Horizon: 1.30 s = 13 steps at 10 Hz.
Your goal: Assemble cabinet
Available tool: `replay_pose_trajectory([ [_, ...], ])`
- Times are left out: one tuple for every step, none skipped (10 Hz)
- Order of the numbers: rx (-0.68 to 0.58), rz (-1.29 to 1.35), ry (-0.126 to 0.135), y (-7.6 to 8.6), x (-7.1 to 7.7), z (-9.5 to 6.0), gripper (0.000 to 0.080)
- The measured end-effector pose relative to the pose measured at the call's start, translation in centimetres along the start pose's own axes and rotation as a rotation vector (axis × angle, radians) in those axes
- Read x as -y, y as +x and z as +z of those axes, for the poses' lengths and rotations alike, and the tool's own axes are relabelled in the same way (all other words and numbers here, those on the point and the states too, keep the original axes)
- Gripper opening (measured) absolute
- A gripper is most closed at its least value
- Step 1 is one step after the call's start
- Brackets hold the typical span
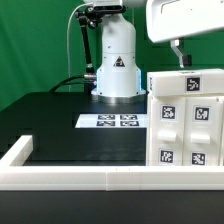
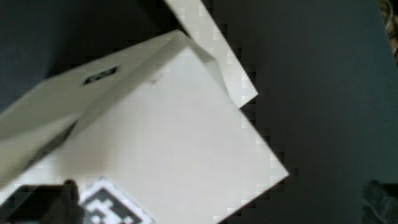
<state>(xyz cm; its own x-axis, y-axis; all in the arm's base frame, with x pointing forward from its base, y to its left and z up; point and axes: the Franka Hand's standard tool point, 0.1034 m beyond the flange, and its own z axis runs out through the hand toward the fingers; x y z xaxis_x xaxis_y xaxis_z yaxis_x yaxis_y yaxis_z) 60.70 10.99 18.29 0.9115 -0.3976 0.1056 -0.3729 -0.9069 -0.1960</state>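
The cabinet [image 1: 186, 120] is a white boxy shell standing upright at the exterior view's right, near the front rim, with several black-and-white tags on its facing side and one on top. My gripper [image 1: 182, 62] hangs just above its top. In the wrist view the cabinet's white panels [image 2: 160, 130] take up the left and middle of the picture, with a tag [image 2: 111, 208] near one dark finger [image 2: 25, 205]. The gripper [image 2: 205, 215] has its fingers far apart at the picture's two edges, open and holding nothing. I can pick out separate drawer blocks.
The marker board [image 1: 117, 121] lies flat on the black table in front of the robot base [image 1: 115, 70]. A low white rim [image 1: 70, 178] frames the table's front and the exterior view's left. A green curtain stands behind.
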Motion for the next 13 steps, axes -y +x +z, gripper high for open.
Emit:
replay_pose_trajectory([
  [0.0, -0.157, -0.004, 0.4, -0.4, -0.1, 0.0796],
  [0.0, -0.271, -0.006, 0.7, -0.8, -0.1, 0.0796],
  [0.008, -0.342, -0.008, 0.6, -1.0, 0.0, 0.0796],
  [0.012, -0.494, -0.022, 0.5, -0.9, 0.0, 0.0796],
  [0.025, -0.597, -0.038, 0.4, -0.8, 0.1, 0.0796],
  [0.036, -0.643, -0.043, 0.3, -0.8, 0.1, 0.0796],
  [0.037, -0.71, -0.048, 0.4, -1.0, 0.1, 0.0796],
  [0.039, -0.769, -0.051, 0.5, -1.1, 0.1, 0.0796],
  [0.041, -0.805, -0.057, 0.5, -1.2, 0.1, 0.0796],
  [0.044, -0.897, -0.064, 0.6, -1.4, 0.1, 0.0796],
  [0.051, -1.026, -0.075, 0.7, -1.6, 0.1, 0.0796],
  [0.061, -1.174, -0.078, 0.6, -1.8, 0.2, 0.0796],
  [0.074, -1.285, -0.083, 0.6, -2.1, 0.4, 0.0796],
])
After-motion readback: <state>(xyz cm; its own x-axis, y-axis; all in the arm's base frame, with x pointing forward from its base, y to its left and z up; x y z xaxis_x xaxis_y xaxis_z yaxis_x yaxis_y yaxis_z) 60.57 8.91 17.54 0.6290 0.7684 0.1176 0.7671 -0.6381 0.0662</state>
